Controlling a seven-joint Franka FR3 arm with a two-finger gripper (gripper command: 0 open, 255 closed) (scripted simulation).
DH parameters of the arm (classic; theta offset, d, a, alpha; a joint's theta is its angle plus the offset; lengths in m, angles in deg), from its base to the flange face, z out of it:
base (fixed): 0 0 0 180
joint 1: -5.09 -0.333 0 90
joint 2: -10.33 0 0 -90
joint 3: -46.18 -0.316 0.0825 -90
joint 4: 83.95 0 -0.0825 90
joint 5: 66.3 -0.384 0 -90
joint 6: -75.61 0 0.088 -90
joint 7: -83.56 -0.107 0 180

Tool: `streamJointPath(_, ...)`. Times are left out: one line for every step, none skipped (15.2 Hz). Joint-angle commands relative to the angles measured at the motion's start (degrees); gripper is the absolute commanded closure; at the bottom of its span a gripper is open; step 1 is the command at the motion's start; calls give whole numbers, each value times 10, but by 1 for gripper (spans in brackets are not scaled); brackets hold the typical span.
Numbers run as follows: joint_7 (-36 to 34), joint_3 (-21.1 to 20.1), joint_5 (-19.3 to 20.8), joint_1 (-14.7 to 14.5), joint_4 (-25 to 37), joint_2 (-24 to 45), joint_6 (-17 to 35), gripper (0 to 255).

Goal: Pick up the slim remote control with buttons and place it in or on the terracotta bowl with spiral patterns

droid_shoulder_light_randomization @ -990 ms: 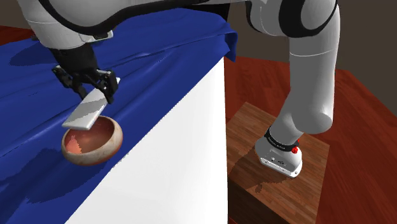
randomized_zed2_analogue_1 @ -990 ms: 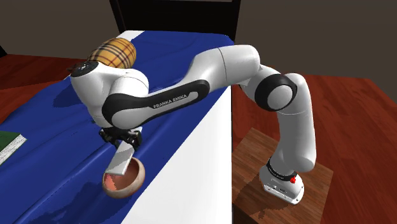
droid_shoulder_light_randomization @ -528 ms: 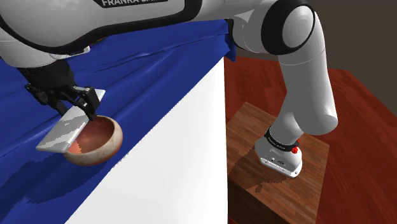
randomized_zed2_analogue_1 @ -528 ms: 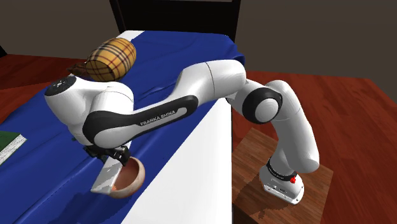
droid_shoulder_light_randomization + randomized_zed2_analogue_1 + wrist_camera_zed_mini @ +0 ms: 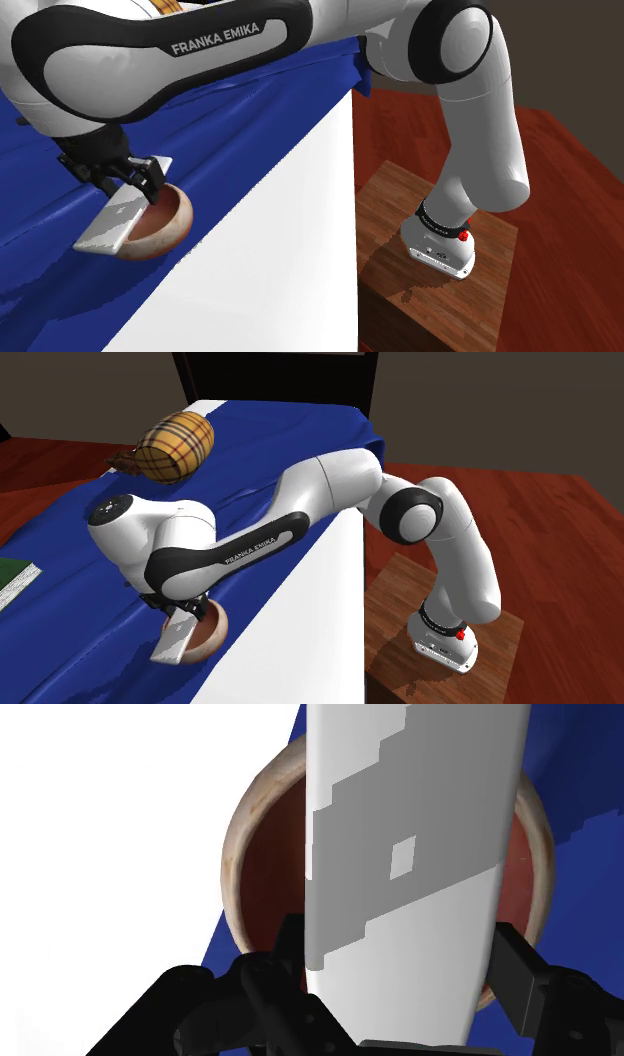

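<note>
My black gripper [image 5: 138, 180] is shut on one end of a slim, flat grey remote [image 5: 110, 222]. The remote slants down over the brown bowl [image 5: 168, 222], and its free end reaches past the rim towards the shoulder view's left. In the wrist view the remote [image 5: 410, 854] runs lengthwise between my fingers [image 5: 288, 944] and covers the middle of the round, reddish-brown bowl [image 5: 236, 854]. The second exterior view shows the gripper [image 5: 186, 614] just above the bowl [image 5: 212, 638] with the remote [image 5: 174, 643] pointing down beside it. Whether the remote touches the rim I cannot tell.
The bowl sits on a rumpled blue cloth [image 5: 90, 542] near the surface's white side [image 5: 290, 240]. A plaid cushion [image 5: 177, 444] lies at the far end, and a green flat thing [image 5: 14, 580] at the second exterior view's left edge. The arm stands on a wooden box [image 5: 400, 290].
The gripper has come down and shifted to the shoulder view's left with the remote, which now hangs lower, over the bowl's rim. The arm's elbow has swung down over the cloth.
</note>
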Motion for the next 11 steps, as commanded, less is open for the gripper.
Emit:
streamJointPath(-2, 1, 1, 2, -13, 2, 15, 255)
streamJointPath(-2, 1, 2, 4, -20, 2, 22, 255)
streamJointPath(-3, 2, 3, 4, -25, 3, 27, 255)
streamJointPath(-3, 2, 3, 4, -25, 3, 27, 255)
streamJointPath(-3, 2, 3, 4, -25, 3, 27, 255)
streamJointPath(-3, 2, 3, 4, -25, 3, 27, 255)
streamJointPath(-3, 2, 3, 4, -25, 3, 27, 255)
streamJointPath(-3, 2, 3, 4, -25, 3, 27, 255)
streamJointPath(-3, 2, 3, 4, -25, 3, 27, 255)
streamJointPath(-3, 2, 3, 4, -25, 3, 27, 255)
streamJointPath(-3, 2, 3, 4, -25, 3, 27, 0)
